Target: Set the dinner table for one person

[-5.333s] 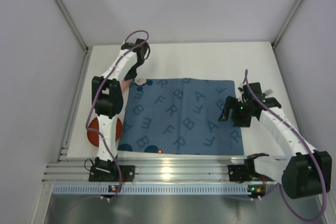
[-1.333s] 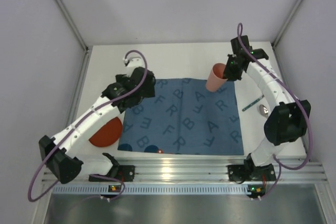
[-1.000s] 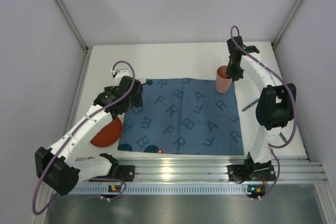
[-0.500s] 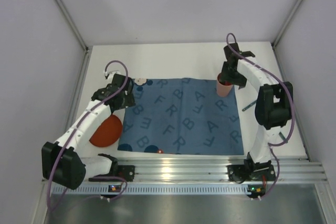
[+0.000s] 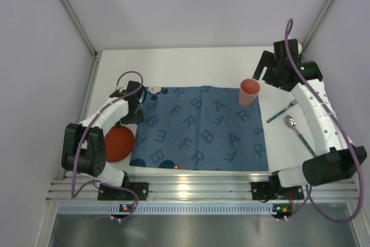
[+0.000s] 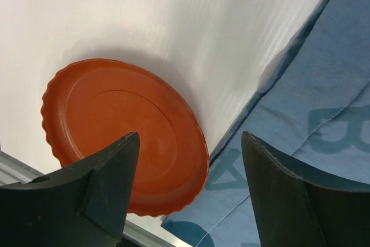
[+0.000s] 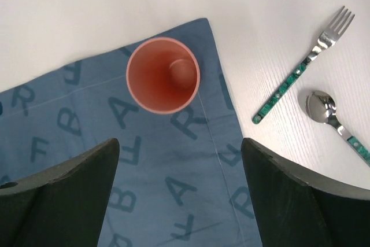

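Dinner table (image 5: 196,65) now has the cup (image 5: 249,92) standing on the far right corner of the blue mat (image 5: 196,128). Your right gripper (image 7: 179,142) has let go and lifted clear, jaws wide and empty. Your left gripper (image 6: 191,137) hangs spread and empty over the orange plate (image 6: 115,125), just beside the mat's left edge. Fork (image 7: 300,73) and spoon (image 7: 329,114) lie on bare white tabletop; pale walls close it in.

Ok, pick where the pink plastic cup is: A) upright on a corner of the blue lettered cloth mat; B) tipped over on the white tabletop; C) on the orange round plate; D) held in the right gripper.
A: the pink plastic cup stands mouth up on the blue lettered cloth mat, at its corner.
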Robot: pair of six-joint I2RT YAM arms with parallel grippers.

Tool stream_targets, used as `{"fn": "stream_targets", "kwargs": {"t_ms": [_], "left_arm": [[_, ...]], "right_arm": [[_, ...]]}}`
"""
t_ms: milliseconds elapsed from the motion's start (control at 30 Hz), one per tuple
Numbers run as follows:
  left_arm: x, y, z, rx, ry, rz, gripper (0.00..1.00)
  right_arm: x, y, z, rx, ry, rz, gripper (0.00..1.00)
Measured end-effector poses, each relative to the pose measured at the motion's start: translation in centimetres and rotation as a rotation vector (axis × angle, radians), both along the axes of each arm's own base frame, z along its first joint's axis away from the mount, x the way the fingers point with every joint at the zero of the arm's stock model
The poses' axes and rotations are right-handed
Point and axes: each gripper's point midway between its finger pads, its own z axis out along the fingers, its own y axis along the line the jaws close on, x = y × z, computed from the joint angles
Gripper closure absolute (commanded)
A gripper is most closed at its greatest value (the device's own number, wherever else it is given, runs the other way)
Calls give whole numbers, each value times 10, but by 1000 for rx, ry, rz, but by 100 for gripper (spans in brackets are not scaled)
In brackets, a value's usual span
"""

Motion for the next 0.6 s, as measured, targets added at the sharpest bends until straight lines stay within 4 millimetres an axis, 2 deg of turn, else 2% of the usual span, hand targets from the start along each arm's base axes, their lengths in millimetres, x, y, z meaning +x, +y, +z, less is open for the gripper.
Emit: {"fn": "stream_targets", "kwargs": {"t_ms": [100,167,200,267,400,500,600], "left_arm": [[-1,1,-11,9,39,2,32],[-2,3,-18,18,57,14,36],[-2,4,-21,22,68,20,44],[-5,6,-27,26,80,35,50],[-17,9,-42,31,119,49,56],[-24,14,-49,43,139,62,62],[-20,15,-51,38,125,76,84]], "right_arm": [[-24,-1,8,24,-26,8,13],[-37,-3,1,27,-6,12,13],[-42,-3,-6,27,10,13,13],[-51,-4,-21,24,56,15,13],[-61,-7,-38,18,121,15,13],[-63,-10,-37,15,120,16,13],[-66,-14,-33,9,117,16,13]]}}
